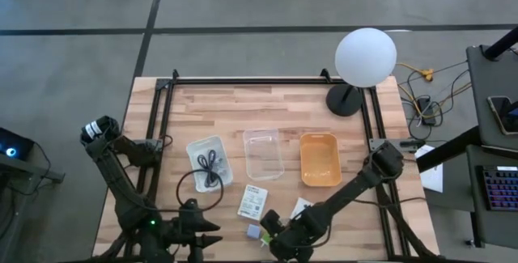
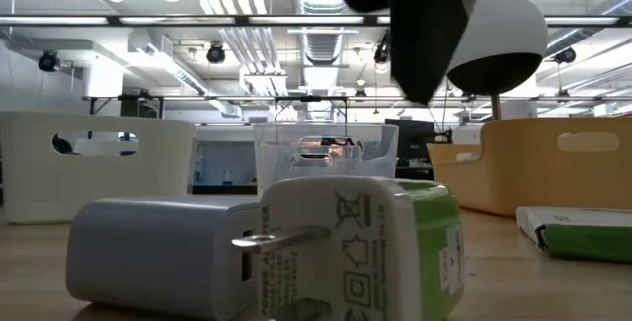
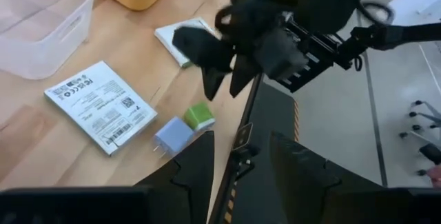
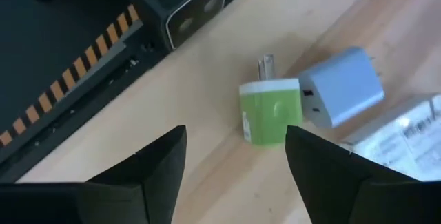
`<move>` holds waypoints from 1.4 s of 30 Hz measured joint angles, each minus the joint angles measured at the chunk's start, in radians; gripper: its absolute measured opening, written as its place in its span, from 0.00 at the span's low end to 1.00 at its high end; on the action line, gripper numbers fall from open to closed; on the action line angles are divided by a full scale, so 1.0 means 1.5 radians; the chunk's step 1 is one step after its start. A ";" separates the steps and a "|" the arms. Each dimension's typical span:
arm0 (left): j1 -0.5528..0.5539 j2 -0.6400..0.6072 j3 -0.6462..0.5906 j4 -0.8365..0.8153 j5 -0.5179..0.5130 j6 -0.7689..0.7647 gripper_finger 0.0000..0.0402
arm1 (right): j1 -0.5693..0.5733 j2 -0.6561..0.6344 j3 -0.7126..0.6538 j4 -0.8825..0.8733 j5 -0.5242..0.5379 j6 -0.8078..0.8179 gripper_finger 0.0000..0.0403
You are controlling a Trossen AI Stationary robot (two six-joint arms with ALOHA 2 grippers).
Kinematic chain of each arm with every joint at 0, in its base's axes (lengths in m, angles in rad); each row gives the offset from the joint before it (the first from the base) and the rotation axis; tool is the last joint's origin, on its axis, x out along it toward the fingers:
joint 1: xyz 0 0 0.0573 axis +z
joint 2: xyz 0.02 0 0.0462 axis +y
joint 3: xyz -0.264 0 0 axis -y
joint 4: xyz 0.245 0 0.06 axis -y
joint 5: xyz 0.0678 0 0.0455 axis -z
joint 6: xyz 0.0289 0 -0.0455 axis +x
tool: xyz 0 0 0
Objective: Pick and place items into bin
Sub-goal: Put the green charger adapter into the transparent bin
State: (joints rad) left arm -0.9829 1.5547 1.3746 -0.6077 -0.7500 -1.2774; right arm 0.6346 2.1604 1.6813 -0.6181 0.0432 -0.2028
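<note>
- Green plug (image 4: 271, 110) lies on the desk (image 1: 243, 109) at its near edge, touching a lavender plug (image 4: 342, 86); both sit beside a white printed packet (image 3: 102, 105).
- Right pincer (image 4: 234, 158) hangs just above the green plug with its fingers spread apart and nothing between them. This looks like the approach before a pick.
- Next, by my judgement, it must come straight down so the fingers straddle the green plug alone, then close. The lavender plug is so close that a finger could nudge it.
- Carrying it then means lifting toward one of three bins further back: white (image 1: 209, 163), clear (image 1: 264, 153) or orange (image 1: 320, 159). The white one already holds a black cable (image 1: 212, 166).
- Left pincer (image 3: 238, 158) waits at the desk's near edge, released and empty.
- A second packet (image 3: 180, 39) lies near the orange bin.
</note>
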 joint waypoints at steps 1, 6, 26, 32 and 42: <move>0.000 0.000 0.000 -0.001 -0.001 0.000 0.30 | 0.000 0.003 0.000 0.006 -0.001 0.000 0.58; 0.001 0.000 -0.004 -0.002 -0.012 0.000 0.30 | -0.011 0.014 0.000 0.020 0.028 0.031 0.58; 0.001 0.000 -0.005 -0.006 -0.018 0.017 0.30 | -0.040 0.041 0.000 0.058 -0.029 0.081 0.58; 0.000 0.000 -0.005 -0.007 -0.018 0.024 0.30 | -0.045 0.049 0.000 0.073 -0.037 0.109 0.58; 0.000 -0.001 -0.005 -0.009 -0.018 0.033 0.30 | -0.048 0.055 0.000 0.077 -0.082 0.237 0.49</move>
State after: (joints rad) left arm -0.9825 1.5539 1.3674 -0.6207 -0.7765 -1.2281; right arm 0.5627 2.2425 1.6814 -0.5024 -0.0800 0.1534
